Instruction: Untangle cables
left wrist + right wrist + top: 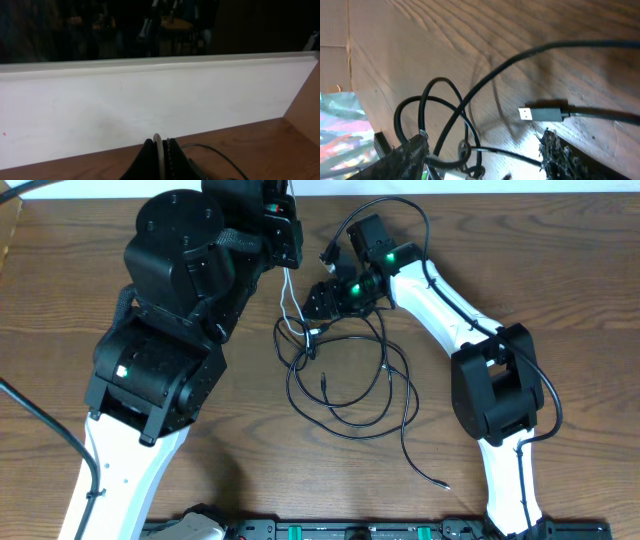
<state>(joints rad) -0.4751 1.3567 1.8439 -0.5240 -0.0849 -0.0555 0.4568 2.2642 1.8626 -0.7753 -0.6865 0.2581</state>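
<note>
Left tool (161, 151) clenches the white cable (285, 295), letting it hang slack down to the black cable (291, 385) (knotted); right tool (486, 154) released, straddling it.

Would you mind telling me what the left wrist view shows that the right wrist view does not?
Only the left wrist view: the white cable pinched in the shut left gripper, with a white panel behind the table's far edge. Only the right wrist view: a flat plug on the black cable, just ahead of the open right gripper, beside its loops. Both: the wooden table and some black cable.
</note>
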